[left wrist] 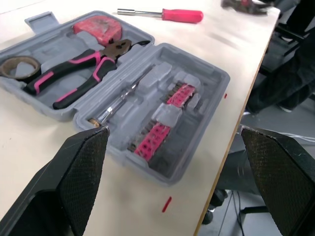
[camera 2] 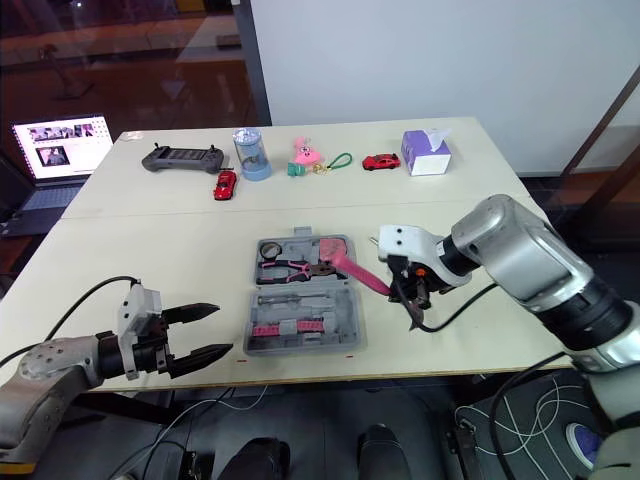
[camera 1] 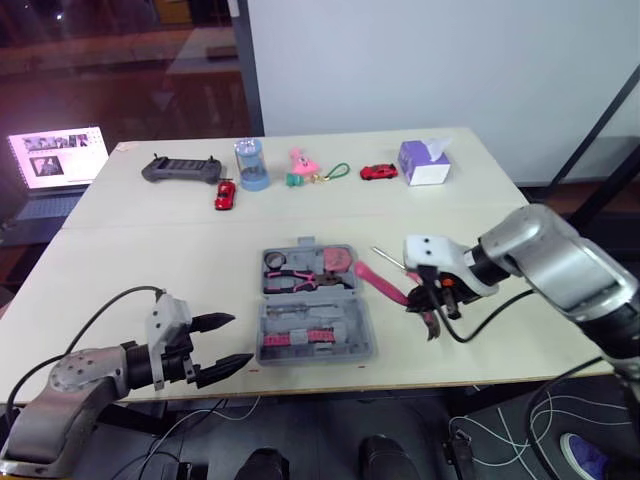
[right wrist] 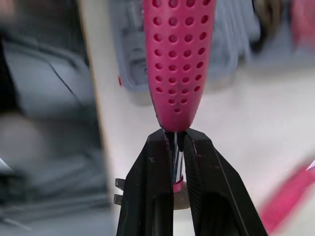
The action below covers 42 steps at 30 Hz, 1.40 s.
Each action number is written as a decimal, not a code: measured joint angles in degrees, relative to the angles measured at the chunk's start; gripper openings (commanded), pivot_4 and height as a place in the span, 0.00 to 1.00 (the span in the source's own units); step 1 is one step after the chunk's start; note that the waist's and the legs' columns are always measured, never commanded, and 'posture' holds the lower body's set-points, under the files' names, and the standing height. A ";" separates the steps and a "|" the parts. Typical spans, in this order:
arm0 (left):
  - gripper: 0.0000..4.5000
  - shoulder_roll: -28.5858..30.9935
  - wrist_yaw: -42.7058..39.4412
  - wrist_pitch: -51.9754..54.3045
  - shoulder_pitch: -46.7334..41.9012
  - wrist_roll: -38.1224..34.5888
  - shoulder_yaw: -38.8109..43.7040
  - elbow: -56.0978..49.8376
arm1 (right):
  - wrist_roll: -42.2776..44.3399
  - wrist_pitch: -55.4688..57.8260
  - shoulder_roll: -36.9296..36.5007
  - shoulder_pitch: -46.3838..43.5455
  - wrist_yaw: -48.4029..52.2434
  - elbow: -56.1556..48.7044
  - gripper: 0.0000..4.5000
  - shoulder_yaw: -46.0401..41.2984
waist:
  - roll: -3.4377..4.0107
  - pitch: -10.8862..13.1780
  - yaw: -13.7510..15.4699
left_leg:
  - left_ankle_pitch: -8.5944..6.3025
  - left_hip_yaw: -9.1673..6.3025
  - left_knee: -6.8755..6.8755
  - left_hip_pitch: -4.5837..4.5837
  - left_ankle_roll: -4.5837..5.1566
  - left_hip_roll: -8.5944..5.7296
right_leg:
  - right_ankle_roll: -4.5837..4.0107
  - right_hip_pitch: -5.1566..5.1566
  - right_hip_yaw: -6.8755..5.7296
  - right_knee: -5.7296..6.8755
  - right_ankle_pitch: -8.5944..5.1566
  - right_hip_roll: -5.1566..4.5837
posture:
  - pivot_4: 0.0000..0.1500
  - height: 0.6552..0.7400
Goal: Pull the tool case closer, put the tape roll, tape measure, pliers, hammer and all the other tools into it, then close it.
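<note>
Now the right gripper (right wrist: 173, 140) has its two black fingers pinched nearly shut on the hammer (right wrist: 178, 59), gripping the thin metal neck just below the pink, perforated handle. The handle points away from the fingers toward the right side of the open tool case (camera 1: 300, 345). A pink-handled screwdriver (left wrist: 167, 14) lies on the table (camera 1: 150, 260) just beyond that gripper, to the right of the case. The left gripper (camera 1: 225, 345) is spread wide and holds nothing; its fingers (left wrist: 74, 182) point at the case's near left corner from close by, over the table's front edge. The grey case lies open and flat near the front of the table, between the two grippers. Its far half holds the tape roll (camera 1: 274, 260) at the left, the pliers (camera 1: 290, 283) across the middle and the tape measure (camera 1: 338, 260) at the right. Its near half holds rows of pink bit holders (left wrist: 165, 125) and a slim metal driver (left wrist: 115, 101). Well beyond, along the table's far side, stand a black game controller (camera 1: 181, 168), a blue jar (camera 1: 250, 163), two red toy cars (camera 1: 225, 193), a pink toy (camera 1: 300, 160) and a tissue box (camera 1: 425, 162).
</note>
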 measured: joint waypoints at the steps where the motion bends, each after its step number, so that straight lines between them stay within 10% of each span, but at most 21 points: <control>1: 1.00 0.04 -0.33 -0.33 -0.14 0.14 -0.10 -0.07 | 0.64 7.11 1.90 -0.94 -2.35 0.64 0.00 -0.37 | 0.01 0.00 0.08 | 0.00 -0.01 0.00 -0.09 0.00 0.00 | 0.00 -0.10 0.00 0.03 0.00 0.00 | 1.00 1.00; 16: 1.00 1.08 -2.46 -1.39 -0.82 1.04 -0.11 1.15 | 31.89 21.13 1.72 4.34 -43.89 15.66 0.00 -4.48 | 0.04 0.01 0.87 | -0.11 0.04 0.78 -1.07 0.20 -0.10 | 0.30 -0.64 -0.05 -0.01 0.22 -0.09 | 1.00 1.00; 28: 1.00 1.12 -2.50 -1.37 -0.91 1.07 -0.07 1.14 | 40.83 21.13 17.16 3.18 -72.10 29.43 0.00 -13.06 | 0.04 0.00 0.75 | -0.12 0.06 0.81 -0.97 0.22 -0.09 | 0.30 -0.55 -0.04 0.04 0.23 -0.07 | 1.00 1.00; 38: 1.00 1.33 -2.47 -1.27 -0.93 1.04 0.15 1.07 | 41.55 21.11 20.61 8.39 -78.32 22.43 1.00 -23.09 | 0.02 -0.03 1.00 | -0.13 0.05 0.82 -0.92 0.24 -0.09 | 0.30 -0.46 -0.05 0.05 0.23 -0.07 | 1.00 1.00; 42: 1.00 2.33 -2.51 -1.20 -0.88 1.00 0.75 1.25 | 47.79 21.09 14.91 17.39 -79.68 6.64 1.00 -28.89 | 0.03 -0.02 1.14 | -0.17 0.05 0.82 -0.94 0.30 -0.10 | 0.30 -0.46 -0.05 0.01 0.23 -0.07 | 1.00 1.00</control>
